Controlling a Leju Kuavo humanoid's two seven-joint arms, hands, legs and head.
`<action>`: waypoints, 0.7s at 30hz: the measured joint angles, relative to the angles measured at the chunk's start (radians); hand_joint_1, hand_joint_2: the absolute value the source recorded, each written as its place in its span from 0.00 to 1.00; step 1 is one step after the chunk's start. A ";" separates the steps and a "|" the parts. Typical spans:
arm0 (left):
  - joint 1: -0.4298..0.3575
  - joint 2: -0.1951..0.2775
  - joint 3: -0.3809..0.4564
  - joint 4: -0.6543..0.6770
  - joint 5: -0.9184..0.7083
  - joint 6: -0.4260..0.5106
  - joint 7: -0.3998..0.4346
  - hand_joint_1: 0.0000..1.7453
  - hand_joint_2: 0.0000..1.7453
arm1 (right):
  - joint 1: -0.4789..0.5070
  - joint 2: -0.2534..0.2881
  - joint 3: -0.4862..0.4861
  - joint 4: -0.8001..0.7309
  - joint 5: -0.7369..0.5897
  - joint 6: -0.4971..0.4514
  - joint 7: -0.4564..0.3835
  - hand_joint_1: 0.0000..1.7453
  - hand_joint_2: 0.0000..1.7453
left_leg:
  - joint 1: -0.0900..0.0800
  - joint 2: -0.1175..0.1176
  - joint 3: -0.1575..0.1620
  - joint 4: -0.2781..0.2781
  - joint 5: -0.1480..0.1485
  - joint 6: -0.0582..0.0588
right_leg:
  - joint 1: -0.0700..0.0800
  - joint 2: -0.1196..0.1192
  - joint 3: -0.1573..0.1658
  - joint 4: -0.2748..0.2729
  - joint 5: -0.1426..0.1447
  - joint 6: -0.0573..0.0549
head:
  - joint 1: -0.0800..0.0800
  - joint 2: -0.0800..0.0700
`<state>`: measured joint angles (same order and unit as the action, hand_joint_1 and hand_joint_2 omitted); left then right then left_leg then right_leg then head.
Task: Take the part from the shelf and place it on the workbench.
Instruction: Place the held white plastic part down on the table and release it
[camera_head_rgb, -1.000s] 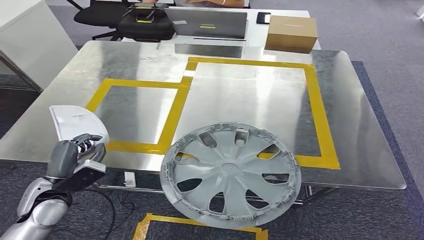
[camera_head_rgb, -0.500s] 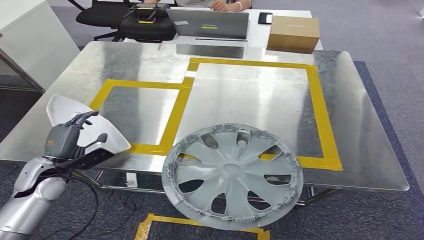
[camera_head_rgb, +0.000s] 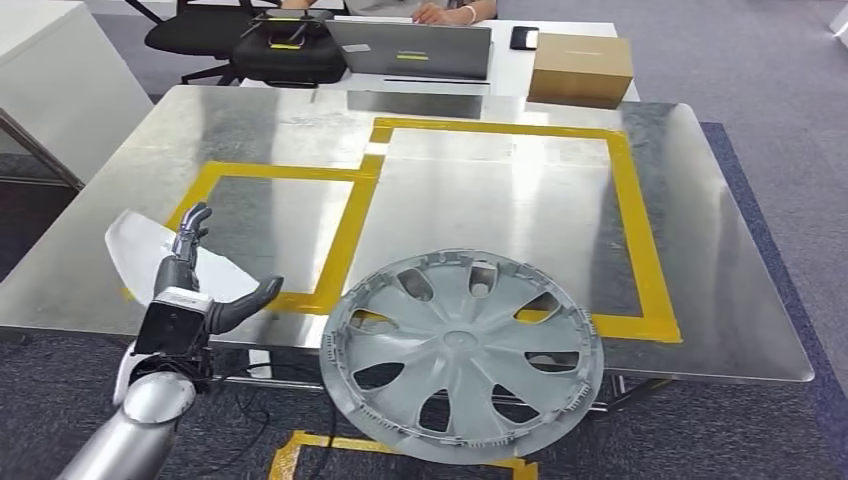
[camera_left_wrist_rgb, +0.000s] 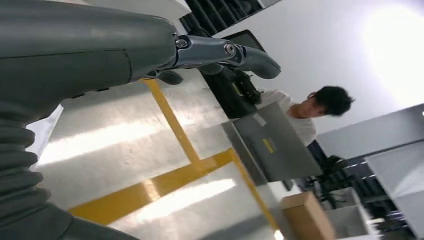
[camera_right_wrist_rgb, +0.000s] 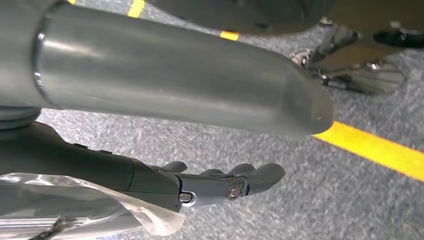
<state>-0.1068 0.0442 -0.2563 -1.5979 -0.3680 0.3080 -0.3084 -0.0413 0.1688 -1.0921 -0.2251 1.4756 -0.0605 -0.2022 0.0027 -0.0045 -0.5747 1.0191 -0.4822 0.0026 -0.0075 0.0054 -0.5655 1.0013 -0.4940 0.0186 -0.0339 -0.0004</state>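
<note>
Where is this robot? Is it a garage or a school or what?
Probably a robot test lab in an office. A shiny metal workbench marked with yellow tape holds a car hubcap, and behind it a person sits at a desk with a laptop.

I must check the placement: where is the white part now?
In the head view the white part lies on the near left corner of the metal workbench, across the near left corner of the small yellow-taped square, under the open left hand.
</note>
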 joint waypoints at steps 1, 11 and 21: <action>0.012 -0.011 -0.008 -0.018 0.011 0.013 -0.007 0.00 0.00 | 0.001 0.003 -0.001 0.000 -0.003 -0.003 0.000 0.00 0.00 | -0.001 0.000 -0.001 0.000 -0.001 0.004 | -0.001 0.000 0.000 -0.002 0.001 0.005 | 0.000 0.000; 0.151 -0.082 -0.080 -0.128 0.091 0.120 -0.051 0.00 0.00 | 0.014 0.019 -0.026 0.000 -0.030 -0.027 -0.007 0.00 0.00 | 0.004 0.002 0.007 -0.014 0.005 0.034 | -0.005 -0.003 -0.129 0.272 -0.123 0.028 | 0.005 0.000; 0.246 -0.099 -0.058 -0.219 0.224 0.209 -0.118 0.00 0.00 | 0.018 0.027 -0.054 0.000 -0.042 -0.038 0.010 0.00 0.00 | 0.002 0.000 -0.015 0.045 -0.038 -0.008 | -0.005 -0.004 -0.001 0.003 0.007 -0.013 | 0.003 0.000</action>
<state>0.1388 -0.0546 -0.3139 -1.8171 -0.1438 0.5175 -0.4260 -0.0230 0.1963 -1.1460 -0.2255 1.4340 -0.0980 -0.1919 0.0050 -0.0048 -0.5892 1.0637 -0.5200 -0.0057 -0.0125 0.0011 -0.5667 1.0041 -0.4872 0.0058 -0.0312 -0.0004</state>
